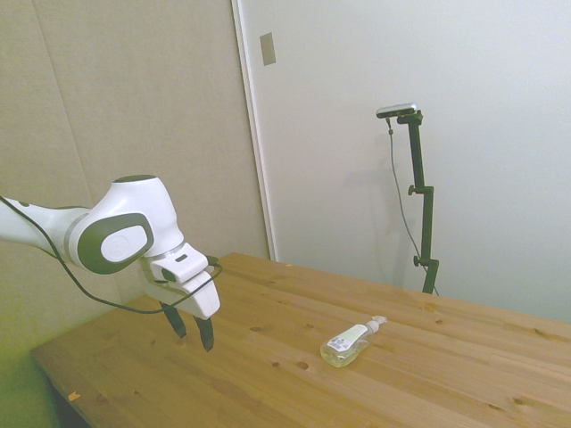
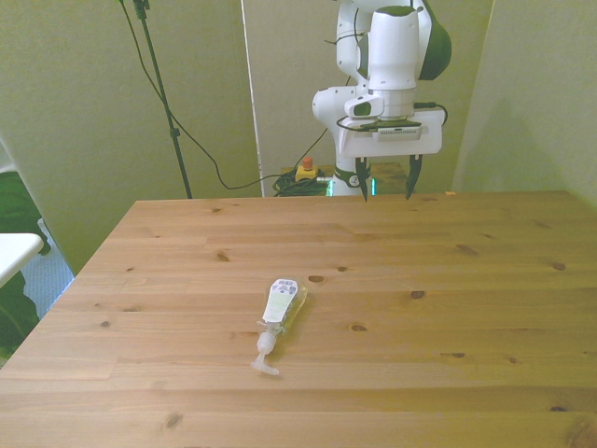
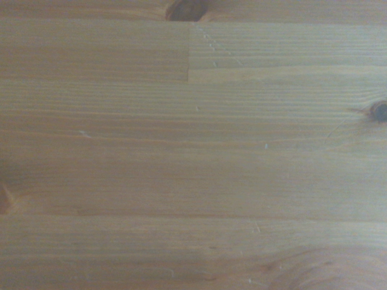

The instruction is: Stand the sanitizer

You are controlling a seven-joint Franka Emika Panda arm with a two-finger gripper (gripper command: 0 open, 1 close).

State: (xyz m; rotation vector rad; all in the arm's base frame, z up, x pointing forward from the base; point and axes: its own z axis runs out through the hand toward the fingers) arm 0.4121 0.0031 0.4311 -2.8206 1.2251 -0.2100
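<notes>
I saw the small clear plastic sanitizer bottle (image 2: 284,312) with yellowish liquid lying flat on the wooden plank table (image 2: 466,308), around its middle, nearer the front view's left edge. Its white pump top (image 2: 264,353) pointed away from the far edge where my arm stood. My white two-finger gripper (image 2: 385,179) hung above that far edge, well apart from the bottle, dark fingers (image 2: 413,177) spread wide, holding nothing. My wrist camera saw only bare wood grain (image 3: 193,157).

Only bare desk (image 3: 193,157) fills the wrist view: pale wooden boards with long, fine grain, slightly blurred. One dark knot (image 3: 186,8) sits at the frame's edge, and another knot (image 3: 380,110) at a second edge.
</notes>
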